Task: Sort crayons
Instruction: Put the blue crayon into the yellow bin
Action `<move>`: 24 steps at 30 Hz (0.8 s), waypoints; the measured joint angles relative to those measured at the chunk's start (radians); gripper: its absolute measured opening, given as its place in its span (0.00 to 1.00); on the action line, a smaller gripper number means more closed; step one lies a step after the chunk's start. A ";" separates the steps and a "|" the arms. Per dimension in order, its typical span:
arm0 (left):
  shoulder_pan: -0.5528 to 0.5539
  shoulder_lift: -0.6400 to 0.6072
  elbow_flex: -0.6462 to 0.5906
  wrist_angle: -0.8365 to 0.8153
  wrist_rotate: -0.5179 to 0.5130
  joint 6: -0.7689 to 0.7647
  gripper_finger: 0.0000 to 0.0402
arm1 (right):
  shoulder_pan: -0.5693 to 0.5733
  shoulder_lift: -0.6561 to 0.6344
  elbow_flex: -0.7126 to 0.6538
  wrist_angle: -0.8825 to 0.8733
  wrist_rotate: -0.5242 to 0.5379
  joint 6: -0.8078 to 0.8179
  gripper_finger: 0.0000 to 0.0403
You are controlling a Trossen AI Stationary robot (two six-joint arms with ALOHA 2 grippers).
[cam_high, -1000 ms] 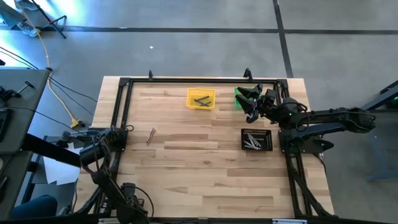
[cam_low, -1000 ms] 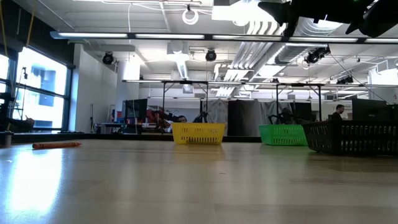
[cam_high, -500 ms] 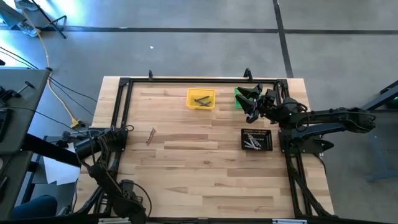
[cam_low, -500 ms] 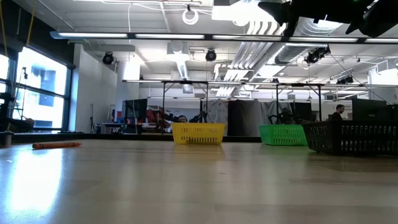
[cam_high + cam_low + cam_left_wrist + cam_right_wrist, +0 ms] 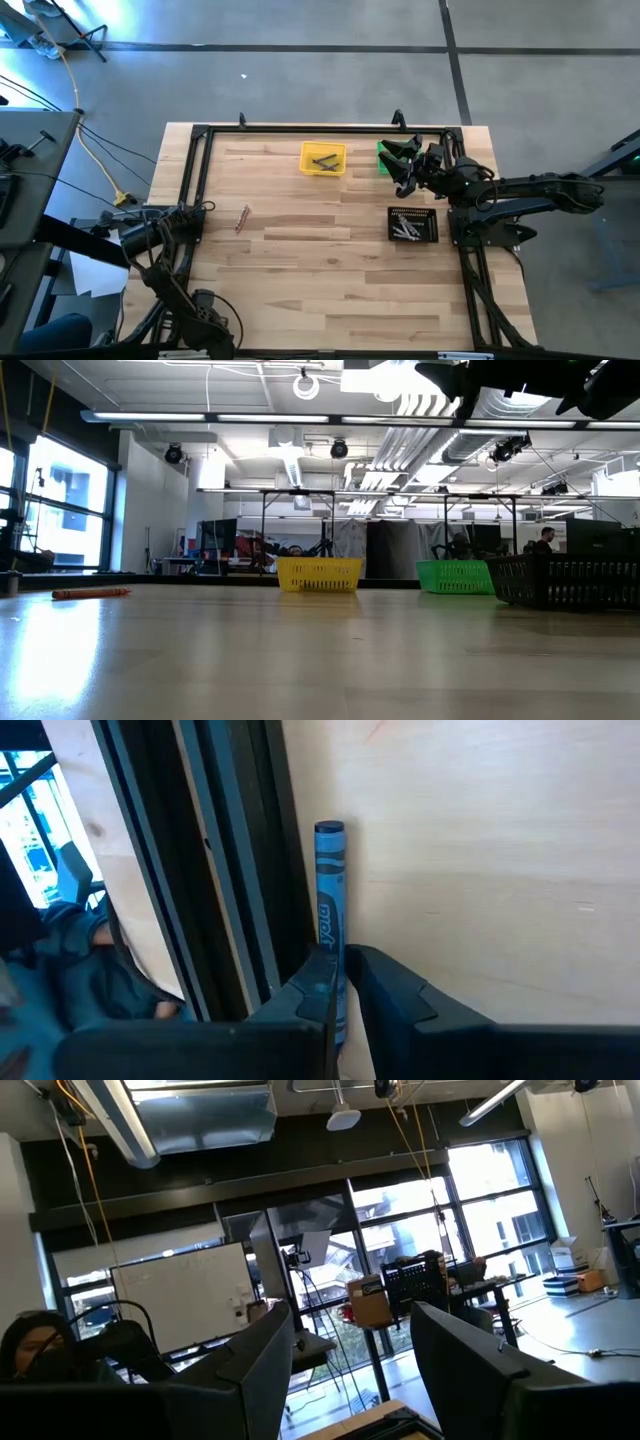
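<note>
1. A blue crayon (image 5: 331,910) lies on the table (image 5: 330,270) at its left edge, tight against the black frame rail (image 5: 240,870) that runs along that side.
2. The left gripper (image 5: 340,985) is down at that crayon, its two dark fingers (image 5: 390,985) pressed against the crayon's near end, one on each side, so they are clamped on it.
3. From above, the left arm (image 5: 160,235) is bunched at the table's left edge, beside the rail.
4. An orange-brown crayon (image 5: 242,218) lies alone on the bare wood, a little to the right of the left arm; the low view shows it flat on the table (image 5: 90,593).
5. A yellow bin (image 5: 323,158) stands near the far edge around the middle, with a few dark crayons (image 5: 324,160) inside.
6. A green bin (image 5: 385,155) stands to its right, mostly covered by the right arm.
7. A black ribbed tray (image 5: 413,225) sits nearer, toward the right side, holding a bundle of pale crayons (image 5: 405,229).
8. The right gripper (image 5: 405,163) hangs in the air over the green bin with its fingers (image 5: 265,1365) wide apart and nothing between them.
9. Its wrist camera looks out into the room, at windows and a whiteboard.
</note>
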 joint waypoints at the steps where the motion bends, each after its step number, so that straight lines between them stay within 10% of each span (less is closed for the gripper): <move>1: 0.003 0.000 -0.001 0.005 0.001 0.001 0.08 | 0.000 0.000 0.000 0.000 0.000 0.000 0.49; 24: 0.114 0.006 0.110 -0.012 -0.081 0.206 0.07 | 0.000 0.000 0.000 0.005 0.000 0.000 0.49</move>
